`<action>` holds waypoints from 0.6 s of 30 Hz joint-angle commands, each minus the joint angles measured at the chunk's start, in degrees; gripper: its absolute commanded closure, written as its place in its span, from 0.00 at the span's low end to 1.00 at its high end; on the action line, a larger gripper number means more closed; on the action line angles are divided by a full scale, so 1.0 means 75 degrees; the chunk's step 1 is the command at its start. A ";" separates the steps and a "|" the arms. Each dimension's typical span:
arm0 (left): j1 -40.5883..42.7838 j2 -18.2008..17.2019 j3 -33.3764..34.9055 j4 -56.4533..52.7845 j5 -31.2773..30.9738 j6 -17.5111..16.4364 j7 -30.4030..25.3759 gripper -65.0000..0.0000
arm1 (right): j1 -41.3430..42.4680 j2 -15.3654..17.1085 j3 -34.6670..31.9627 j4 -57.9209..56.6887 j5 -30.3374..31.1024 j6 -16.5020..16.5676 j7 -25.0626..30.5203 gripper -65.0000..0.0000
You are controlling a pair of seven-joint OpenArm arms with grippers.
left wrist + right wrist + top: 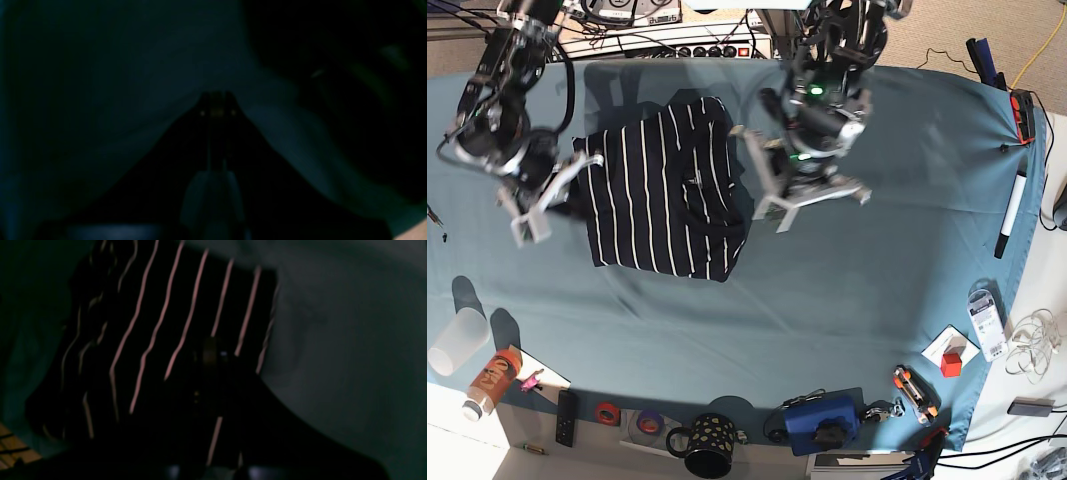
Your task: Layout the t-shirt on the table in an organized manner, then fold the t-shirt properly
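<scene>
**Ana:** Grippers first: how did they stand, and where was the shirt?

**Ben:** Both were closed. The right gripper (527, 205) sat at the shirt's (662, 190) outer edge, on the base view's left, and its wrist view showed striped cloth running right up to the jaws, but it was well above the fabric, not pinching it. The left gripper (812, 195) hung just off the opposite edge, over bare table (847, 300). Whether it held anything I could not tell.

**Ana:** So which way did the shirt lie from each?

**Ben:** Between them. It lay bunched toward the far side of the table, left of centre in the base view, stripes running roughly near-to-far. It looked partly folded, not spread out. From the right gripper it stretched toward the middle of the table; from the left gripper it lay back toward the other arm. The right arm was above the shirt, not in contact; the left was near the shirt but seemingly apart from it.

**Ana:** What stayed unclear?

**Ben:** Plenty. The left wrist view was almost black, showing only dim teal cloth and a dark wedge. Sleeves and collar could not be made out, and the right arm covered part of one side edge of the shirt.
</scene>
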 commanded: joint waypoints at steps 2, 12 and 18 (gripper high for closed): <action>0.0070 0.0061 -0.0446 0.0353 0.0050 0.0032 -0.0140 1.00 | -0.0184 0.0108 0.0041 0.0137 0.0154 0.0009 0.0093 1.00; 0.1058 -0.1282 -0.2573 0.0956 -0.1824 -0.0595 0.0128 1.00 | -0.1361 0.0108 0.0041 0.0137 0.0472 0.0009 -0.0323 1.00; 0.1845 -0.1754 -0.3856 0.1352 -0.2876 -0.0740 0.0656 1.00 | -0.2229 0.0105 0.0041 0.0443 0.1052 0.0017 -0.0836 1.00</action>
